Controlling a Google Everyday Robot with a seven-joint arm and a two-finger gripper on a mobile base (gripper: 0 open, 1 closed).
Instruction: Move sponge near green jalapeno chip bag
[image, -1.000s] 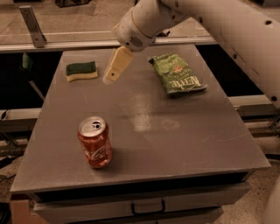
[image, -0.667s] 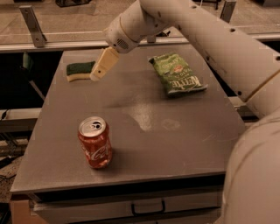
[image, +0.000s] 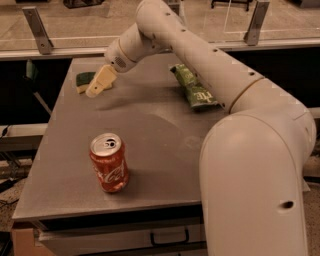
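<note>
Beneath my arm, the table: a plain grey top with a dull sheen near its middle. A shut drawer sits under the front edge.
The room: a pale floor lies beyond the far edge, behind a low rail on slanted metal posts. It is dark below the rail.
The red soda can: upright at about 7 o'clock on the top, well apart from everything else. I cannot tell whether its lid is opened.
The green jalapeno chip bag: lying flat and crinkled at about 1 o'clock, partly hidden behind my arm. Its contents do not show.
The sponge: at about 11 o'clock near the far left corner, dark green side up with a pale yellow edge showing, well apart from the bag.
My claw: at 11 o'clock, pointing down and left, covering the sponge's right part. I cannot tell whether it touches the sponge, but it is fully open.
</note>
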